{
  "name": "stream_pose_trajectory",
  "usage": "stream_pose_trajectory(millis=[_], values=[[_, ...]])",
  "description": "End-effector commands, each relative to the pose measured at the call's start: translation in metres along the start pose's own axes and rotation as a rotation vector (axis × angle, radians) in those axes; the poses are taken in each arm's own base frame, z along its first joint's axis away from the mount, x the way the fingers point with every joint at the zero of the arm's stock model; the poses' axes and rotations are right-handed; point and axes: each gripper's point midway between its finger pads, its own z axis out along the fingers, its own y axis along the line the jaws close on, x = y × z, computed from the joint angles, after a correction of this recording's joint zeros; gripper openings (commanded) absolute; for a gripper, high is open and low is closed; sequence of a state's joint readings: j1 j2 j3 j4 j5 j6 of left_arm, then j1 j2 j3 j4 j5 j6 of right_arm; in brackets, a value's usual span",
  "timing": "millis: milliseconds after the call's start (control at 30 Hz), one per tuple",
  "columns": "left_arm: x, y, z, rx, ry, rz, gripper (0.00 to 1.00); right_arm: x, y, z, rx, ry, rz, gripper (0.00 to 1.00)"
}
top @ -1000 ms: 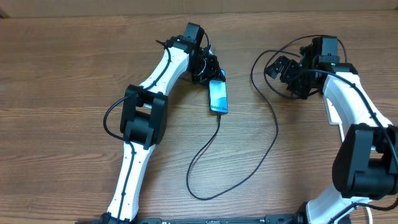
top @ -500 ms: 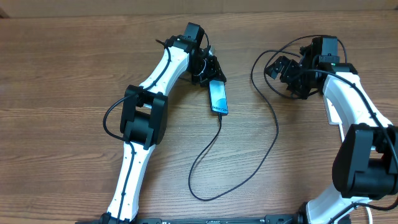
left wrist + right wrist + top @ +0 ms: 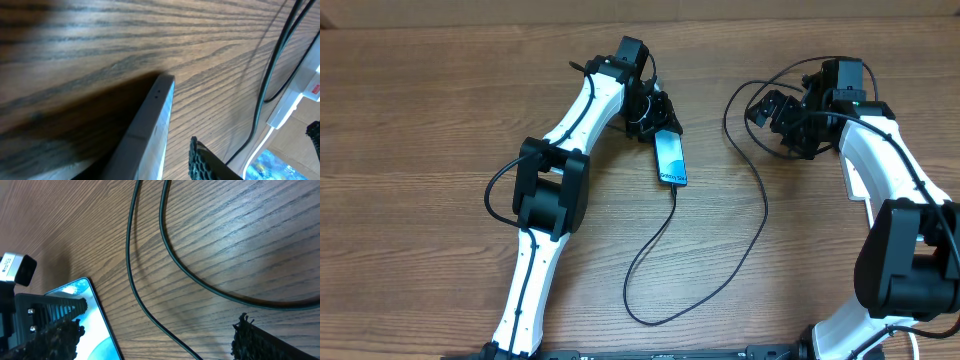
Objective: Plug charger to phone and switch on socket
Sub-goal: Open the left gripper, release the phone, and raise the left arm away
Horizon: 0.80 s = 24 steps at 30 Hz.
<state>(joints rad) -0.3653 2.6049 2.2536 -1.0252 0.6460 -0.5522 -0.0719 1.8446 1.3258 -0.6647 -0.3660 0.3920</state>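
Phone lies tilted on the bench, charger apparently seated in its near end; left gripper sits at its far end, clasped or released I can't tell. Next up, the wide-spread, empty right gripper must find the socket switch. The phone and its cable have shifted slightly toward the near edge since a second ago.

Both arms stretch toward the far edge of the table. The left gripper angles down and inward, its jaw gap unclear. The right gripper is spread wide.
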Motion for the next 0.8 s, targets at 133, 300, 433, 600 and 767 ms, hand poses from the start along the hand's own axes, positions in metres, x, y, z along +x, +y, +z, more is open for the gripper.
stream_pose_trajectory(millis=[133,300,433,600,767], values=[[-0.002,0.04,0.011,-0.166,-0.025,-0.078,0.5,-0.008,0.006,-0.009,-0.008,-0.034,-0.016,1.0],[0.002,0.055,0.008,-0.242,-0.028,-0.109,0.5,-0.008,0.006,-0.009,-0.008,-0.034,-0.016,1.0],[0.005,0.06,0.007,-0.268,-0.02,-0.12,0.51,-0.008,0.006,-0.009,-0.008,-0.034,-0.016,1.0],[0.007,0.061,0.006,-0.274,-0.015,-0.124,0.5,-0.008,0.006,-0.009,-0.008,-0.034,-0.016,1.0],[0.008,0.062,0.006,-0.279,-0.009,-0.109,0.49,-0.008,0.006,-0.009,-0.008,-0.034,-0.016,1.0]])
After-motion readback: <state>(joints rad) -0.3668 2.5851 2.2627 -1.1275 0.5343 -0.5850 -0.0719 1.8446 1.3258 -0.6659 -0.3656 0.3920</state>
